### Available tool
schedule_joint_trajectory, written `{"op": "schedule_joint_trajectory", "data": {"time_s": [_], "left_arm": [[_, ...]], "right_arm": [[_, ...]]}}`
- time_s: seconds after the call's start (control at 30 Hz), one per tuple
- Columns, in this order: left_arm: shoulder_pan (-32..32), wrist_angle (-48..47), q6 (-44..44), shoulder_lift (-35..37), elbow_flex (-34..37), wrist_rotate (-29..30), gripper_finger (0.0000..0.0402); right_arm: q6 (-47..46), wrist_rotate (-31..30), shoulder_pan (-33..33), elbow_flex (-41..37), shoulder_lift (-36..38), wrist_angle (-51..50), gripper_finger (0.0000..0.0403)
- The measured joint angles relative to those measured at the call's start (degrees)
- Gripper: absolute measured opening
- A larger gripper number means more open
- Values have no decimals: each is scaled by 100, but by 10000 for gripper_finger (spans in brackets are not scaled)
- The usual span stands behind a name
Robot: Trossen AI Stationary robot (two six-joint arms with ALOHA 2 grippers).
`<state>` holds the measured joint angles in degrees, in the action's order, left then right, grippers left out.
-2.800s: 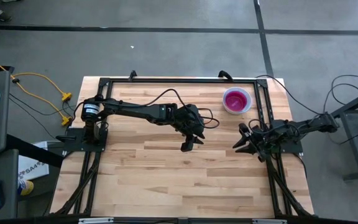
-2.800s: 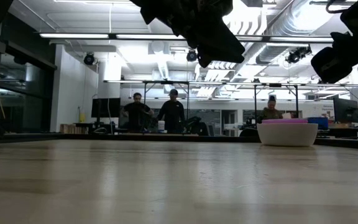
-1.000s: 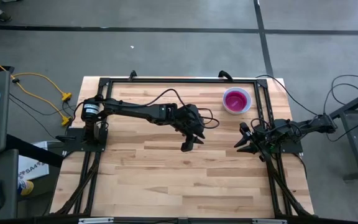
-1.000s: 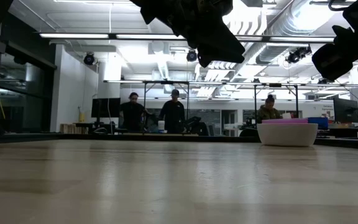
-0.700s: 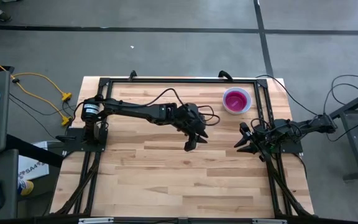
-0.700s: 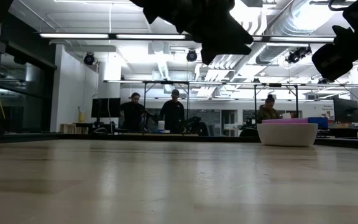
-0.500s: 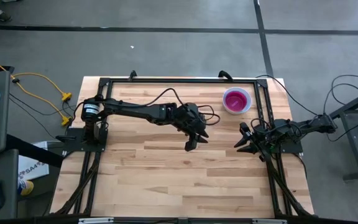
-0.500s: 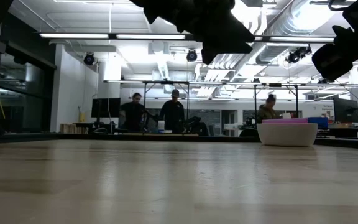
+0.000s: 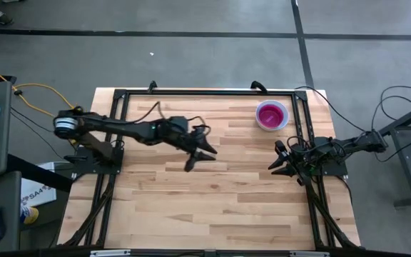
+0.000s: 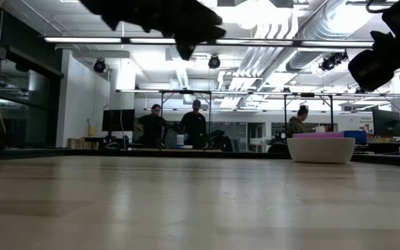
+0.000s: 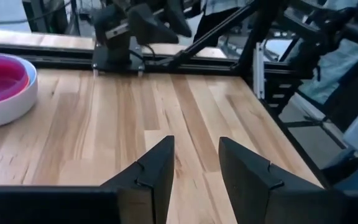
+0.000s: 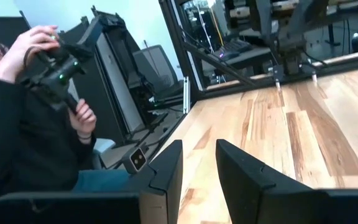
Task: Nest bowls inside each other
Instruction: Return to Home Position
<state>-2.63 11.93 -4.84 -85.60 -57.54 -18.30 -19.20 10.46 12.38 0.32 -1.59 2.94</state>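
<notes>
**A:** Bowls: where, and which way up?

**B:** The bowls [image 9: 272,115] sat as one nested stack on the table [image 9: 191,207], in the far right corner, just inside the frame [image 9: 205,91]. They were upright, mouths up. Being round, they had no long axis to log. From above, magenta showed inside a white rim. In the low view the bowls [image 10: 321,149] showed a white outer wall with a thin magenta edge on top. I could not tell the layers between apart.

**A:** Your left gripper?

**B:** My left gripper [image 9: 200,158] hung over mid-table, fingers spread, nothing between them. The left wrist view showed the left gripper [image 11: 194,165] with bare wood in the gap. The bowls lay well apart from it, off toward my right and the far edge. That same view caught the bowls [image 11: 2,87] at the picture's margin.

**A:** And the right?

**B:** My right gripper [image 9: 277,158] waited over the table's right side, by the frame rail. In the right wrist view the right gripper [image 12: 197,168] had its fingers parted and carried nothing. The bowls stood near it, not touching, toward the far edge. A person [image 12: 30,124] in a dark sleeve was off the table's side, holding a dark device in both hands.
</notes>
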Motion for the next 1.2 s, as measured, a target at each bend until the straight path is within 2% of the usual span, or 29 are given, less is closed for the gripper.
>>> {"op": "schedule_joint_trajectory", "data": {"time_s": [0.37, 0.83, 1.2], "left_arm": [[2, 468, 0, 1650, 1515, -17, 127], [4, 1532, 2, 3710, 3664, -1, 127], [2, 1546, -17, 5711, 4946, -3, 127]], "right_arm": [[0, 2, 0, 0, 1, 13, 91], [0, 2, -2, 0, 2, 22, 91], [0, 2, -2, 0, 3, 26, 91]]}}
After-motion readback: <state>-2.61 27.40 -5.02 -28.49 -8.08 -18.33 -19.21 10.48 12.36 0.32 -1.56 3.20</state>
